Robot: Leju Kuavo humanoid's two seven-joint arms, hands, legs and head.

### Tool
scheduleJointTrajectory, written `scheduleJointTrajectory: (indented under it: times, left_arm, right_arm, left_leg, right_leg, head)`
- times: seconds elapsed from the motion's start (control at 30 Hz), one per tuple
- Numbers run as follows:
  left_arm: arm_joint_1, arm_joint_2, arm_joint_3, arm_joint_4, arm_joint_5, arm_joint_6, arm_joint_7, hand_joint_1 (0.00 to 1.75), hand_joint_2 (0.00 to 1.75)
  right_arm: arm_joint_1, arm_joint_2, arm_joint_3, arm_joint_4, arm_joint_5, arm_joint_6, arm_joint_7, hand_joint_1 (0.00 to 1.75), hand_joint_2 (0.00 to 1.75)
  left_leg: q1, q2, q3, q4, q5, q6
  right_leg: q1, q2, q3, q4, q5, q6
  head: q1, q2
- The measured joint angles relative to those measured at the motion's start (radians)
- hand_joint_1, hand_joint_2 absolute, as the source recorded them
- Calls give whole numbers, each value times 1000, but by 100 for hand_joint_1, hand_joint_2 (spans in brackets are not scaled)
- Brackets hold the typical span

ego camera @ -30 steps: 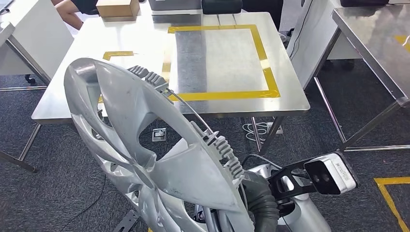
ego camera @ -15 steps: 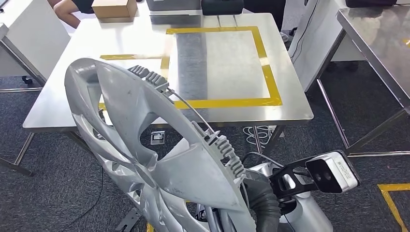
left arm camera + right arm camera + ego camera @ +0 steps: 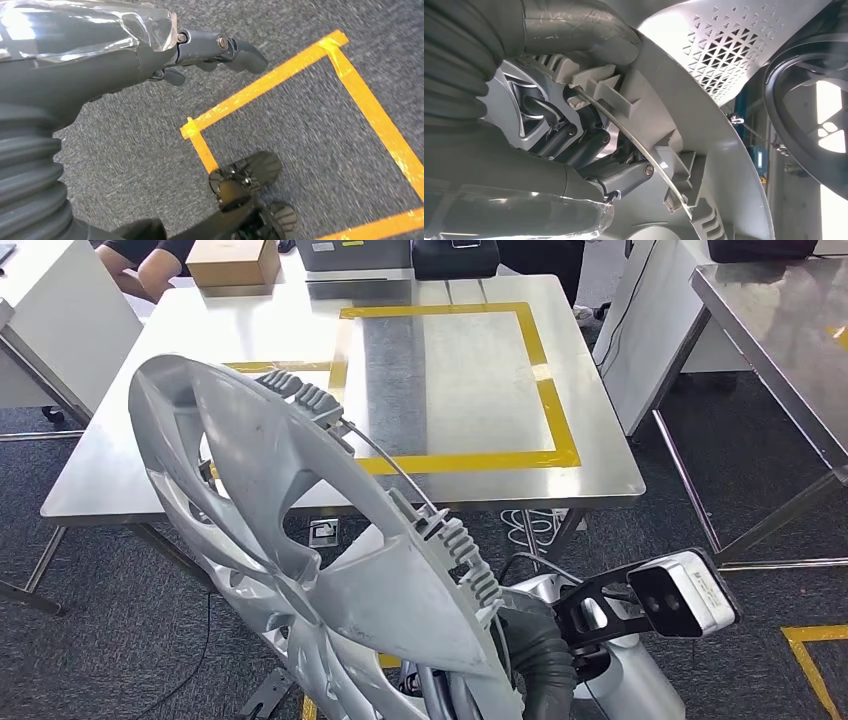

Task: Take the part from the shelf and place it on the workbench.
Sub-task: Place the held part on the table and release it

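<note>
The part is a big silver wheel cover, held up on edge in front of me and tilted, low in the head view. My right hand grips its rim from behind: the thumb lies on one face and the dark fingers curl over the clips and wire ring. The steel workbench stands just ahead beyond the cover, with a yellow tape rectangle marked on its top. My left hand hangs over the carpet, fingers stretched out with nothing in them.
A cardboard box and dark devices sit at the workbench's far edge, near a person's bare legs. A second steel table stands to the right and a white cabinet to the left. Yellow tape marks the carpet.
The whole scene has slid down in the head view, so the camera has come closer to the workbench. The wheel cover stays in my right hand's grip as before.
</note>
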Motion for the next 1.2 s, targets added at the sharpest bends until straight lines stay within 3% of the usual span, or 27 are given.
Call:
scheduleJointTrajectory:
  times: [0.1, 0.2, 0.23, 0.27, 0.3, 0.37, 0.4, 0.47, 0.6, 0.63, 0.7, 0.73, 0.77, 0.8, 0.83, 0.9, 0.93, 1.03, 1.1, 1.13, 1.2]
  left_arm:
    - [0, -1, 1, 0, 0, -2, -1, 0, 175]
    - [-1, -3, 4, 0, 1, -4, -2, 0, 175]
    - [0, -4, 5, 0, 2, -5, -2, 0, 175]
    - [1, -5, 6, 0, 2, -5, -3, 0, 175]
    - [2, -6, 7, 0, 2, -5, -4, 0, 175]
    - [3, -9, 8, 0, 3, -4, -5, 0, 175]
    - [4, -9, 9, 0, 3, -3, -6, 0, 175]
    - [5, -10, 9, 0, 3, -2, -6, 0, 175]
    - [6, -9, 11, -1, 3, -1, -8, 0, 175]
    - [6, -9, 12, -2, 3, 0, -9, 0, 175]
    - [9, -10, 14, -2, 3, 0, -9, 0, 175]
    - [12, -10, 14, -1, 3, 0, -9, 0, 175]
    - [16, -10, 14, -1, 3, 0, -9, 0, 175]
    - [18, -11, 14, -1, 4, 0, -9, 0, 175]
    - [19, -11, 15, -1, 4, 1, -9, 0, 175]
    - [22, -8, 15, 1, 4, 2, -10, 0, 175]
    - [24, -6, 16, 3, 4, 2, -10, 0, 175]
    - [24, -1, 19, 4, 5, 3, -9, 0, 175]
    - [22, 2, 23, 1, 5, 4, -11, 0, 175]
    - [19, 1, 25, 0, 5, 5, -11, 0, 175]
    - [18, -2, 25, 0, 5, 6, -13, 0, 175]
  right_arm:
    - [-4, 0, 2, -2, -2, -1, 3, 175, 175]
    - [-8, -3, 6, -2, -3, -1, 3, 175, 175]
    - [-6, -5, 8, -2, -3, -1, 3, 175, 175]
    - [-5, -6, 10, -2, -3, -2, 3, 175, 175]
    - [-4, -8, 12, -2, -3, -2, 4, 175, 175]
    - [-4, -9, 14, -2, -3, -2, 4, 175, 175]
    - [-4, -8, 14, -3, -3, -2, 4, 175, 175]
    - [-4, -8, 15, -3, -3, -2, 5, 175, 175]
    - [-5, -5, 15, -5, -3, -2, 6, 175, 175]
    - [-5, -3, 15, -6, -3, -2, 7, 175, 175]
    - [-5, -2, 16, -6, -2, -4, 7, 175, 175]
    - [-4, -2, 16, -6, -2, -4, 8, 175, 175]
    - [-3, -2, 18, -6, -1, -5, 9, 175, 175]
    - [-3, -1, 19, -6, 0, -6, 11, 175, 175]
    - [-2, -1, 20, -6, 0, -6, 12, 175, 175]
    - [-3, 0, 20, -6, 0, -7, 14, 175, 175]
    - [-2, 1, 21, -5, 1, -7, 15, 175, 175]
    - [1, 2, 21, -6, 1, -8, 17, 175, 175]
    - [-1, 3, 20, -8, 1, -9, 17, 175, 175]
    - [-4, 3, 20, -8, 0, -9, 16, 175, 175]
    - [-7, -1, 20, -5, -1, -7, 16, 175, 175]
  left_leg:
    - [5, -1, 27, -31, 17, 16]
    - [3, -1, 38, -42, 14, 26]
    - [2, -3, 39, -42, 10, 28]
    - [1, -6, 41, -41, 4, 29]
    - [0, -8, 45, -39, -2, 28]
    - [0, -12, 56, -29, -19, 22]
    - [-1, -14, 58, -20, -31, 17]
    - [-4, -15, 61, -7, -53, 5]
    - [3, -10, 56, 28, -78, -15]
    - [6, -8, 32, 71, -89, -21]
    - [12, -3, -59, 207, -114, -34]
    - [15, -2, -110, 266, -115, -38]
    - [17, -1, -149, 293, -97, -40]
    - [17, 0, -167, 278, -57, -39]
    - [16, 1, -167, 226, 3, -34]
    - [10, -3, -141, 108, 111, -16]
    - [4, -6, -131, 74, 137, -6]
    - [-16, -9, -120, 63, 126, 17]
    - [-13, -12, -76, 12, 104, 32]
    - [-8, -14, -50, -19, 92, 37]
    - [-3, -19, -15, -53, 71, 41]
  right_leg:
    - [3, -3, -10, 25, -18, 9]
    - [3, -4, -108, 206, -81, 2]
    - [3, -4, -141, 260, -93, 5]
    - [2, -4, -158, 279, -90, 11]
    - [2, -5, -155, 262, -74, 19]
    - [0, -5, -94, 128, -13, 35]
    - [0, -5, -61, 66, 5, 33]
    - [3, -5, -25, 6, 11, 16]
    - [-2, -2, 5, 1, -12, -17]
    - [-6, -2, 19, -1, -21, -22]
    - [-6, -2, 45, -1, -44, -27]
    - [-6, -1, 61, -1, -57, -26]
    - [-6, 1, 80, 0, -71, -23]
    - [-5, 4, 102, 0, -85, -19]
    - [-4, 6, 127, -1, -102, -15]
    - [-1, 11, 163, -5, -137, -8]
    - [-2, 14, 172, -8, -149, -3]
    - [-13, 19, 192, -38, -162, 20]
    - [-11, 11, 205, -45, -171, 25]
    - [-8, 6, 189, -15, -183, 23]
    - [-8, 2, 98, 116, -217, 22]
  head:
    - [1, 0]
    - [3, 0]
    - [3, 0]
    - [3, 0]
    - [3, 0]
    - [3, 0]
    - [3, 0]
    - [2, 0]
    - [0, 0]
    - [-1, 0]
    - [-2, 0]
    - [-2, 0]
    - [-2, 0]
    - [-2, 0]
    - [-2, 0]
    - [0, 0]
    - [2, 0]
    - [-2, 0]
    - [-3, 0]
    - [-2, 0]
    - [1, 0]
